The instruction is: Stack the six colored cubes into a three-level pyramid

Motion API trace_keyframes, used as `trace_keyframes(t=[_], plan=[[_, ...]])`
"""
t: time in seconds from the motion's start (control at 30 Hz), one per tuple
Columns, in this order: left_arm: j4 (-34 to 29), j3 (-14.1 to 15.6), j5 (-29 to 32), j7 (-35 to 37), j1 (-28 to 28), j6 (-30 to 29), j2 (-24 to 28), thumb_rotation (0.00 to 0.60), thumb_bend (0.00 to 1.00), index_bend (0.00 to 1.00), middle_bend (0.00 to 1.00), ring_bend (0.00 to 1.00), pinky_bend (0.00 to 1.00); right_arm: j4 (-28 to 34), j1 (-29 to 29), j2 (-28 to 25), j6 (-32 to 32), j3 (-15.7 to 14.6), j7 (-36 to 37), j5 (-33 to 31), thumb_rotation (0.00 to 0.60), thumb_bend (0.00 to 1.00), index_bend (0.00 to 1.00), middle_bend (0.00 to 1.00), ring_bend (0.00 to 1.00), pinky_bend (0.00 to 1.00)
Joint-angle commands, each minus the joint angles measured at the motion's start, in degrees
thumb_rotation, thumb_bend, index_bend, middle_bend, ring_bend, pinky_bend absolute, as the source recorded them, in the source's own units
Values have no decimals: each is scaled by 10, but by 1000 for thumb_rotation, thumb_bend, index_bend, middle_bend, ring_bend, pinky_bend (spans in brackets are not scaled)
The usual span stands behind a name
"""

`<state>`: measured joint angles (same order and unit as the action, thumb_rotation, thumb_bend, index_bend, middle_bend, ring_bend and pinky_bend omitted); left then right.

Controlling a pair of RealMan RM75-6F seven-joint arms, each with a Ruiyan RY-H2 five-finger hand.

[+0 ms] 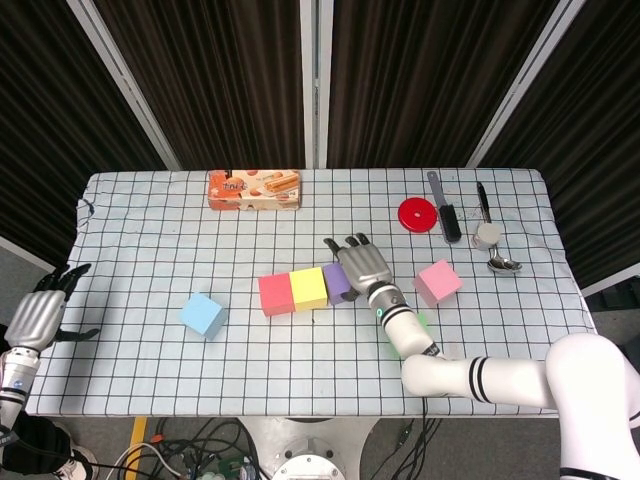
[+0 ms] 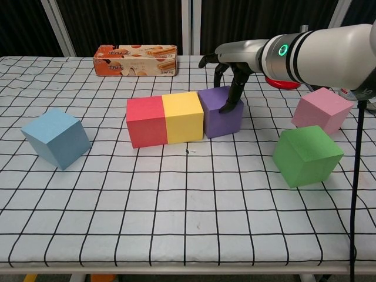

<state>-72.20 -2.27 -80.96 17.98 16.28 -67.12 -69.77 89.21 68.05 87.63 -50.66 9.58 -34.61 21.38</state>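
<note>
The right hand hangs over the purple cube with its fingers apart and pointing down, one fingertip resting on the cube's right side; it grips nothing. That purple cube stands touching the yellow cube at its 9 o'clock, and the yellow touches the red cube beyond it, so the three make one unbroken row near the middle of the checked table. By my judgement this is the bottom level of the pyramid, laid or in its last nudge into line, and nothing stands on it yet. Three cubes are left to place: the green cube at about 4 o'clock from the row, the pink cube at about 3 o'clock, just behind the green one, and the blue cube well apart at about 8 o'clock, sitting askew. Two of them must go on the row and one on top, so roughly half the work remains. The left hand hovers off the table's left edge, fingers loosely spread and empty.
</note>
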Motion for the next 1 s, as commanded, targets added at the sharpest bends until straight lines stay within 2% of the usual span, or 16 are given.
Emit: trace_keyframes(t=[0.03, 0.6, 0.83, 1.0], plan=[[0, 0, 0, 0, 0, 1, 0, 600, 0, 72, 133, 33, 120, 1, 0, 1, 2, 1, 2, 0, 600, 204, 0, 535, 94, 0], [6, 0, 0, 6, -2, 3, -1, 600, 0, 72, 133, 33, 120, -12, 2, 9, 12, 3, 5, 0, 600, 185, 0, 528, 94, 0], [7, 1, 0, 7, -3, 2, -2, 600, 0, 71, 133, 33, 120, -13, 2, 7, 23, 2, 11, 3, 600, 110, 0, 336, 40, 0], [7, 0, 1, 8, -3, 3, -1, 600, 0, 72, 133, 33, 120, -14, 3, 5, 27, 1, 13, 5, 600, 101, 0, 262, 3, 0]])
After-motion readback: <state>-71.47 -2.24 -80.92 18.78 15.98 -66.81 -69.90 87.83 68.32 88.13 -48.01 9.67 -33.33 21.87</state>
